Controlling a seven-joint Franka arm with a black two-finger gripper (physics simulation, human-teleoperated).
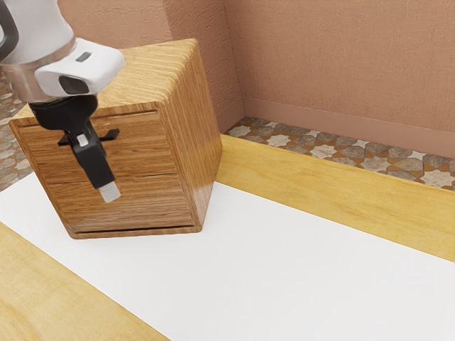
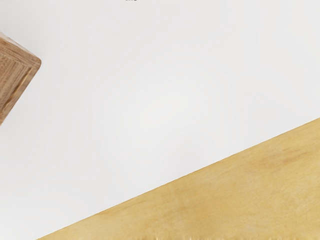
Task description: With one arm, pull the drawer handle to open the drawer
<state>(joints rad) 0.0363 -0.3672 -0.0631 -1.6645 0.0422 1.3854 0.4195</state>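
Exterior view — gripper (image 1: 106, 186) hangs before the drawer (image 1: 142, 153) front; open or closed, I cannot tell.

The wooden cabinet (image 1: 153, 106) is the only obstacle on the table (image 1: 298, 277). It stands at the end toward the exterior view's left, with its back near the wall (image 1: 341, 57). The gripper (image 1: 108, 190) hangs just in front of the cabinet's front face and takes up the room there. Beyond the cabinet's near corner, the white surface lies open across to the wooden strip (image 1: 334, 188) along the table's far edge.
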